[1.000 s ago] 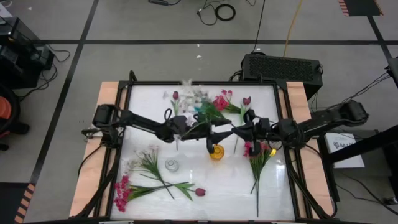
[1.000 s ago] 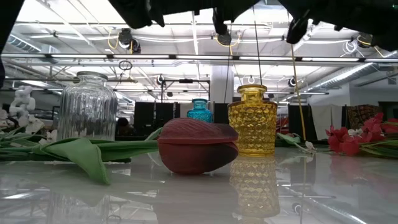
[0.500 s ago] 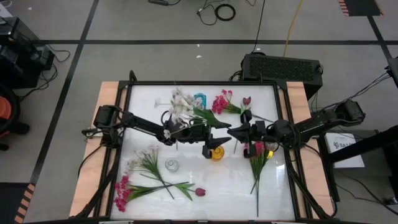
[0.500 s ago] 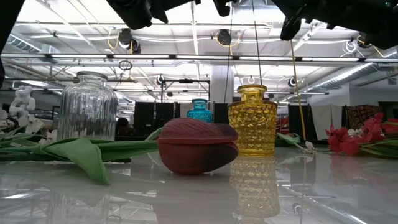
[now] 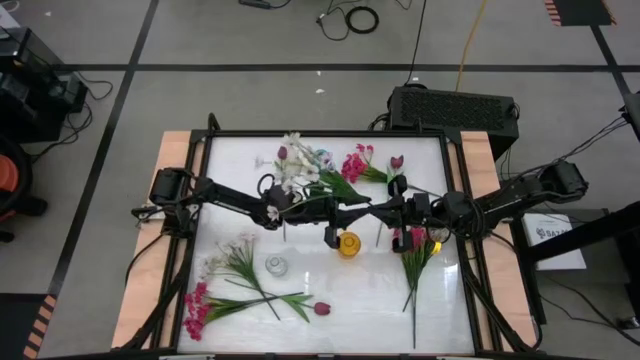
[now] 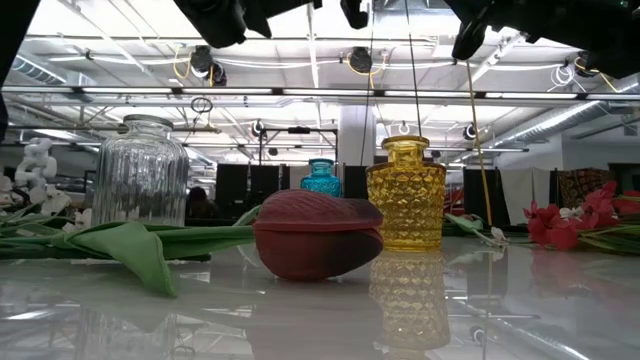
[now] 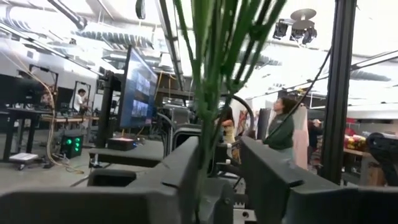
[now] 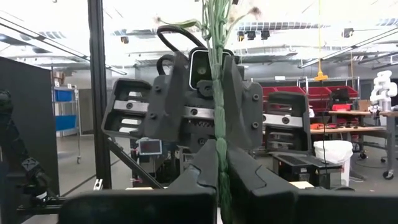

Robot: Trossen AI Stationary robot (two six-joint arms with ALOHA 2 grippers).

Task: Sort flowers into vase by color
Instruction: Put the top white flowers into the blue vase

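Observation:
A spray of white blossoms [image 5: 293,165] with green leaves is held up over the table's middle, its bundled green stem [image 8: 217,93] upright between my two grippers, which face each other. My right gripper [image 8: 217,155] is shut on the stem. My left gripper [image 7: 217,162] is open, with the stem [image 7: 208,93] standing between its fingers, close to one of them. The yellow vase [image 5: 348,243] stands just near of both grippers. The clear vase [image 5: 276,265] stands nearer the left and the blue vase [image 5: 322,158] at the far side. My right gripper pinches the bundled stem [image 8: 217,134] between its two fingers, which lie across it, coming from the table's right and slanting a little upward. The spray is lifted clear, and its stem runs up past the fingers. My left gripper: whether a finger [image 7: 183,174] touches the stem, I cannot tell.
At the near left lie a white spray [image 5: 235,258], a magenta cluster [image 5: 195,310] and a maroon tulip [image 5: 321,308]. Magenta blooms [image 5: 355,162] and tulips [image 5: 397,162] lie at the far side. Another magenta flower [image 5: 415,250] lies under my right arm. People stand in the room beyond.
The white spray's blossom end has swung from above the blue vase toward the table's left, while its stem has stayed between the two grippers.

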